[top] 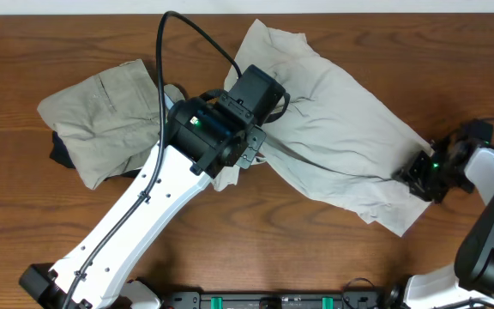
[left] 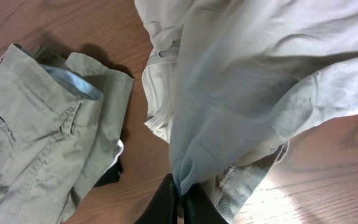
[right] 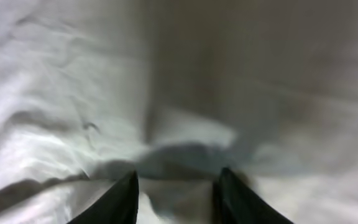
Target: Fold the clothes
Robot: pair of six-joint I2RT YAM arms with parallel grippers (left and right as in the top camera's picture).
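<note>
Where the table (top: 333, 257) carries the cream-white garment (top: 341, 129) from centre to 3 o'clock and the khaki garment (top: 101, 107) at 9 o'clock, my left end effector (left: 180, 198) grasps the cream-white fabric; my right end effector (right: 178, 177) stands released at 3 o'clock.

Overhead: left arm (top: 144, 197) covers the left gripper (left: 180, 198) and the cream cloth (top: 341, 129) beneath it. Left of that gripper, a dark item (left: 112, 176) pokes from under the khaki garment (left: 36, 130); mostly hidden, kind unclear. Right wrist view is blurred. The right gripper (right: 178, 190) fingers (right: 120, 202) are cut off at the bottom edge. Can't tell whether cloth lies between them or only beyond.
</note>
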